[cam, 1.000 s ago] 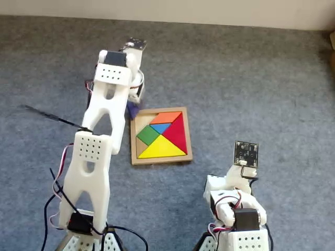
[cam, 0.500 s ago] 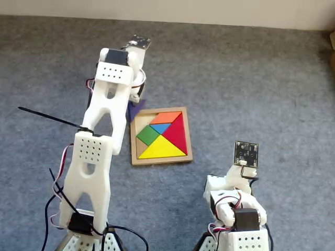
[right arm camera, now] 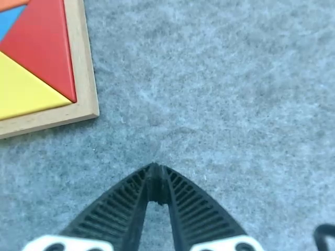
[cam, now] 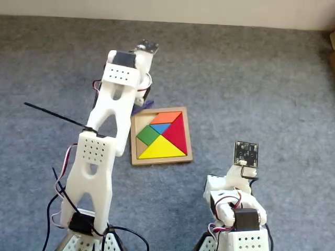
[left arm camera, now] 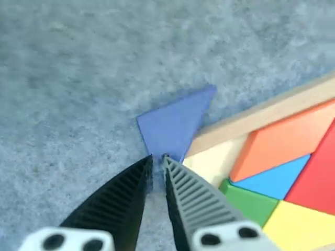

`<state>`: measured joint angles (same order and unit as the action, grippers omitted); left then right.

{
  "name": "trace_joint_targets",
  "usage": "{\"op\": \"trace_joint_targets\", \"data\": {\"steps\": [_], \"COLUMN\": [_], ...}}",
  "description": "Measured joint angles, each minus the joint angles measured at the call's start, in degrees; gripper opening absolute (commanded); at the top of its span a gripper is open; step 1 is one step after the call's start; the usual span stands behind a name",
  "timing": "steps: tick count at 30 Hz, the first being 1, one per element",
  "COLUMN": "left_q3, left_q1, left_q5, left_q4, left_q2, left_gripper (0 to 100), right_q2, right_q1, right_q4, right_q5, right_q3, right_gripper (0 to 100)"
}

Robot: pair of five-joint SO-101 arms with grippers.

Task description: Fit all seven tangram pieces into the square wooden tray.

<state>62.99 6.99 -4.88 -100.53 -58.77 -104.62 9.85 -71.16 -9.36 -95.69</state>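
Evidently the left pincer (left arm camera: 157,157) is dealing with the one loose piece. Its jaws are closed to a thin slit and nip one corner of the purple triangle (left arm camera: 175,123). That piece is held tilted up in the jaws just outside the far-left corner of the tray (left arm camera: 261,112), touching the wooden rim. Gripping by a corner probably suits a thin, flat piece that offers no other purchase, and it would let the piece be dragged or lifted over the rim. The hold looks slight, so the triangle could swivel or slip free.

Inside the tray, the orange piece (left arm camera: 282,141), blue triangle (left arm camera: 272,180), red triangle (cam: 177,133), green square (cam: 147,135) and yellow triangle (cam: 162,149) sit flush together, filling the middle and right. Pale wood (left arm camera: 212,162) shows along the left side, right beside the purple triangle, which is likely why the piece sits at that corner. I cannot tell whether the tan patch at the near-left corner is bare floor or a plain piece.

The right pincer (right arm camera: 155,180) hangs with its jaws fully together, holding nothing. It is over the desk near and right of the tray, well out of the left arm's way.
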Motion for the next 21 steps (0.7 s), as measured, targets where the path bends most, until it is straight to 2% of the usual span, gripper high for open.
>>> {"op": "trace_joint_targets", "data": {"steps": [3,12,21], "left_q3": [-1.3,-2.2,-16.1], "left_q1": [1.1,1.5,3.9], "left_q5": [-2.2,-2.7,-6.4], "left_q4": [0.0,0.0,0.0], "left_q2": [0.0,0.6,8.0], "left_gripper": [4,4,4], "right_q2": [0.0,0.0,0.0], "right_q1": [0.0,0.0,0.0], "right_q4": [0.0,0.0,0.0], "right_q5": [0.0,0.0,0.0], "right_q3": [0.0,0.0,0.0], "right_gripper": [0.5,0.5,0.5]}}
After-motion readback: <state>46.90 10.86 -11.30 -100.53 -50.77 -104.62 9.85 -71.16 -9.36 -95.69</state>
